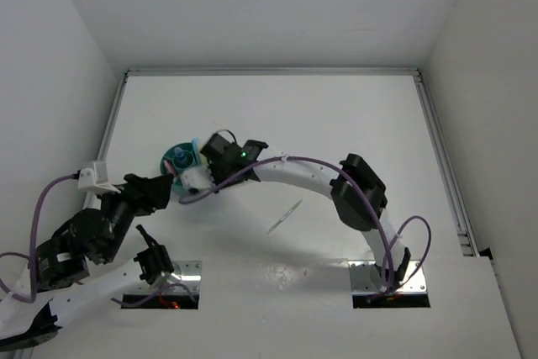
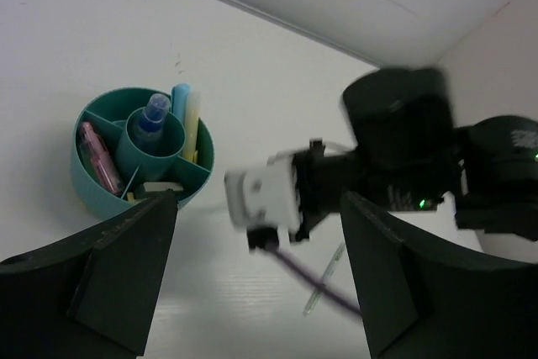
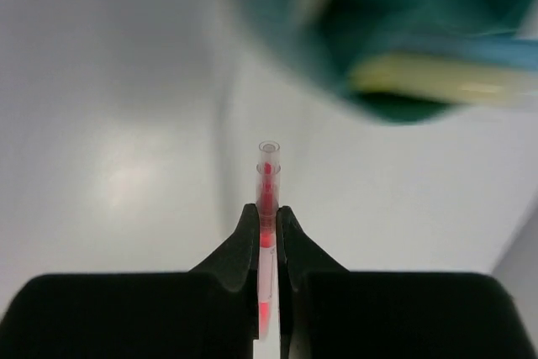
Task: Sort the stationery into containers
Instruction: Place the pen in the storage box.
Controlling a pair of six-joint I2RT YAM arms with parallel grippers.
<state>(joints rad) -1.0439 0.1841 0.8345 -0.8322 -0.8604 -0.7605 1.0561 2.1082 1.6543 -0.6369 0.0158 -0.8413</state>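
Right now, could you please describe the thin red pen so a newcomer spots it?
On the white table, find the round teal plastic organiser. Beside it, the right gripper pinches a thin clear pen with red ink, the only item held.

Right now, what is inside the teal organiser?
Blue marker in the centre cup; a pink piece, light-blue stick and yellow stick in outer compartments. A finger of the left hand hides the near part.

No word, label, brand or number can be read anywhere; faint pale marks (image 2: 514, 135) sit on the black rounded arm housing (image 2: 496, 166), far right of the round teal plastic organiser (image 2: 88, 195); they are too blurred to decipher.
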